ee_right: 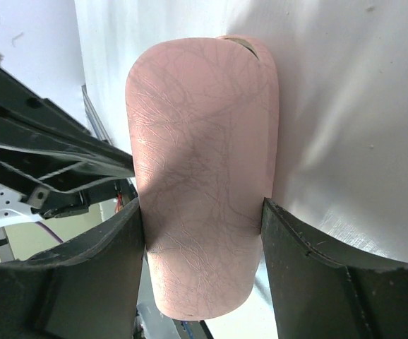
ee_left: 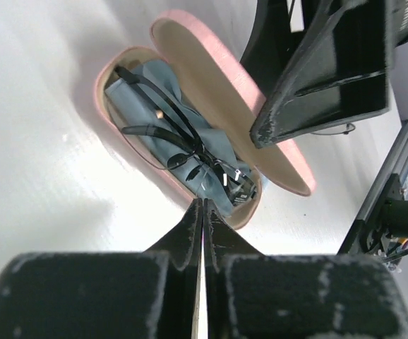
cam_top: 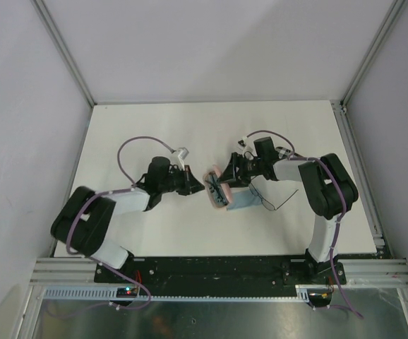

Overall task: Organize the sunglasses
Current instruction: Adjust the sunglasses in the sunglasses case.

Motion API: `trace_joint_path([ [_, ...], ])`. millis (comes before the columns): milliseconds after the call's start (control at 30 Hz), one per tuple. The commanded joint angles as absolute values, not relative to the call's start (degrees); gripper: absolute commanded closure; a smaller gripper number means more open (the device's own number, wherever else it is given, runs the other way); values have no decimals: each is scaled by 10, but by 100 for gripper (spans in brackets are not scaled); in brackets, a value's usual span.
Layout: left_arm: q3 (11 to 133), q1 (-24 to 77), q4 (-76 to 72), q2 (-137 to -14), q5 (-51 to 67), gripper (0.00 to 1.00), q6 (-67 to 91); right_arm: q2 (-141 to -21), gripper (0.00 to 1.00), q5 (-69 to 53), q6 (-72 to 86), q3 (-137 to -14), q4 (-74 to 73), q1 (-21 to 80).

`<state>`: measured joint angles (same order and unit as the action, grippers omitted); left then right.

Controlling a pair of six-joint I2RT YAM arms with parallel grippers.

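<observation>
Sunglasses, top view: black pair in open pink case on bench; wire pair lies right of it.
Left wrist: left pincer clenched, empty, tips at case's end; black pair rests on blue cloth.
Right wrist: right pincer grasps case lid.
</observation>
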<state>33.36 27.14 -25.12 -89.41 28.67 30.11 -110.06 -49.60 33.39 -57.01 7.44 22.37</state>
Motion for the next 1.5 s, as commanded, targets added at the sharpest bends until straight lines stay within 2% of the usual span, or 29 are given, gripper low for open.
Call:
trace_joint_path([
  [0, 306, 244, -225, -807, 287, 98, 307, -1103, 57, -411, 314, -570, 25, 241],
  [200, 297, 237, -202, -798, 282, 98, 302, -1095, 56, -381, 311, -570, 14, 255],
  [700, 429, 272, -232, -995, 287, 100, 311, -1091, 56, -381, 315, -570, 12, 260],
  [933, 440, 286, -240, -1034, 285, 100, 317, -1090, 56, -382, 310, -570, 7, 256],
  [1467, 393, 277, -211, -923, 281, 98, 324, -1097, 56, -351, 292, -584, -33, 257],
])
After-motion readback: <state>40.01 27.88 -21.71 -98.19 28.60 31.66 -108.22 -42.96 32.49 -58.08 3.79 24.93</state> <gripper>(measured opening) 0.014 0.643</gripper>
